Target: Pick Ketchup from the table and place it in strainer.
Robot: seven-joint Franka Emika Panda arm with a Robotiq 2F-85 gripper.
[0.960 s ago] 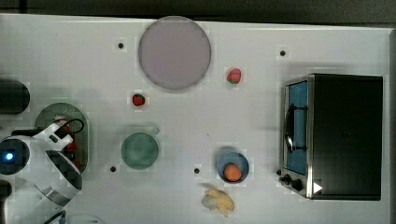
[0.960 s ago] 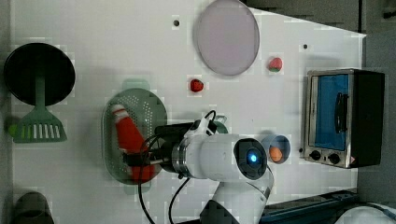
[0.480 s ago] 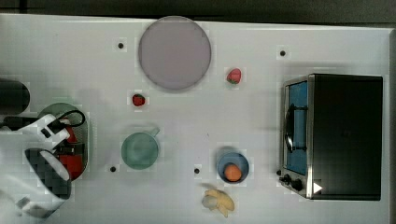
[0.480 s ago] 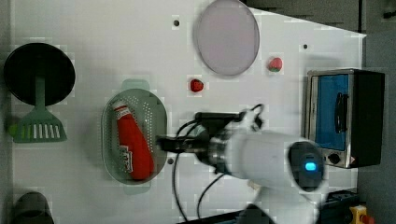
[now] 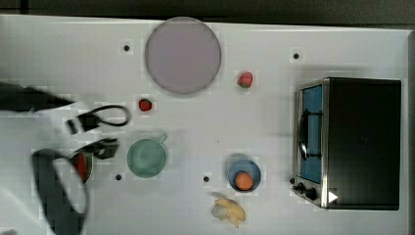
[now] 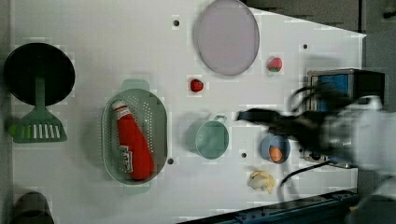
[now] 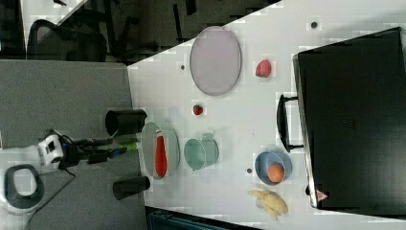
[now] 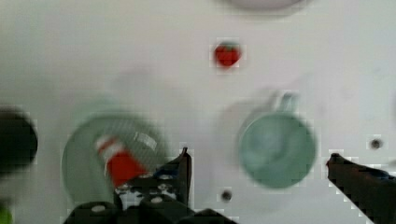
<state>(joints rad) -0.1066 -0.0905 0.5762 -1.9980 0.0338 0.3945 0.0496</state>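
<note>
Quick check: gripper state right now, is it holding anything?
Gripper: open, holding nothing; the Ketchup lies in the strainer.

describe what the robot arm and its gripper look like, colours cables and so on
The arm has smooth white rounded shells with black sections at the joints. The gripper is black, with two dark tapering fingers; small pale screw heads show on its body. A thin black cable loops beside the wrist.
</note>
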